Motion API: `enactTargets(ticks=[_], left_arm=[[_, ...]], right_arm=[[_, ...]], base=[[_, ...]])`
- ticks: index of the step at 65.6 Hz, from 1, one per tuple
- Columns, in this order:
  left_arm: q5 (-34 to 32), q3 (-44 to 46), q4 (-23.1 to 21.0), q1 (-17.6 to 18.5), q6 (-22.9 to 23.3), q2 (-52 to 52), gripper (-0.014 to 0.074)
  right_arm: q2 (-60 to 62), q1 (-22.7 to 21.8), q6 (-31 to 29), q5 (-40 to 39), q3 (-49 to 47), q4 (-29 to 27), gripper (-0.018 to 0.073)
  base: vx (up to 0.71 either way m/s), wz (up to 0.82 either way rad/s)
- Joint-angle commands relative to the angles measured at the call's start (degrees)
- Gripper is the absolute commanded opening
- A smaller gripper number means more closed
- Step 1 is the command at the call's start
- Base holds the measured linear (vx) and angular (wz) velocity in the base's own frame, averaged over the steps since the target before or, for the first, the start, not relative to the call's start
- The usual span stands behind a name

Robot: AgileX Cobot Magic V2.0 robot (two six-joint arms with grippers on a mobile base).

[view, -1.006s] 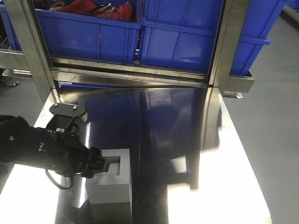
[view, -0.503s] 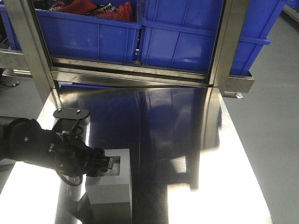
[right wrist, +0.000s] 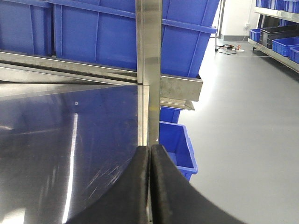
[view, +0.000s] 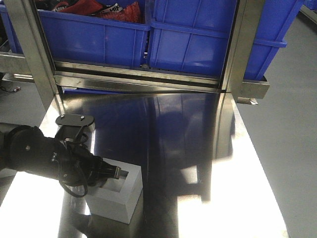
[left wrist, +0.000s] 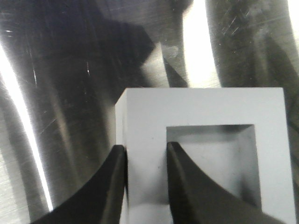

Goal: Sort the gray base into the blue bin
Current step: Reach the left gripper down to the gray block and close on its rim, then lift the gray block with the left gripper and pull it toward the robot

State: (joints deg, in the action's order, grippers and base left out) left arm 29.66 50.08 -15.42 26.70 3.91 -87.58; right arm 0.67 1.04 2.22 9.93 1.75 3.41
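Checking the feeds, I had the left gripper (left wrist: 145, 151) nipped onto one wall of the matte gray cube-shaped base (left wrist: 210, 112), one finger inside its recess. The block sat tilted near-left on the shiny steel table (view: 198, 148). The right gripper (right wrist: 149, 156) was squeezed closed, empty.

White lettering on the red-and-black item (view: 106, 8) at the top edge is too blurred to read.
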Motion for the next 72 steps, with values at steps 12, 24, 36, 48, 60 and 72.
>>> enactTargets(ticks=[12,24,36,48,60,72], left_arm=[[-2.87,1.54,-0.19,0.40,0.58,3.16,-0.0006],[-5.70,1.54,-0.19,0.40,0.58,8.65,-0.0006],[-8.50,0.77,-0.19,0.40,0.58,16.52,-0.0006],[-13.36,-3.22,-0.19,0.40,0.53,25.21,-0.0006],[-18.96,-9.43,-0.19,0.40,-2.85,34.63,-0.0006],[-22.36,-15.08,-0.19,0.40,-5.38,45.06,-0.0006]], right_arm=[[0.67,-0.26,-0.31,-4.27,0.83,0.35,-0.0009],[0.67,-0.26,-0.31,-4.27,0.83,0.35,-0.0009],[0.67,-0.26,-0.31,-4.27,0.83,0.35,-0.0009],[0.67,-0.26,-0.31,-4.27,0.83,0.35,-0.0009],[0.67,-0.26,-0.31,-4.27,0.83,0.35,-0.0009],[0.67,-0.26,-0.31,-4.27,0.83,0.35,-0.0009]], base=[[0.00,0.00],[0.00,0.00],[0.00,0.00],[0.00,0.00],[0.00,0.00],[0.00,0.00]])
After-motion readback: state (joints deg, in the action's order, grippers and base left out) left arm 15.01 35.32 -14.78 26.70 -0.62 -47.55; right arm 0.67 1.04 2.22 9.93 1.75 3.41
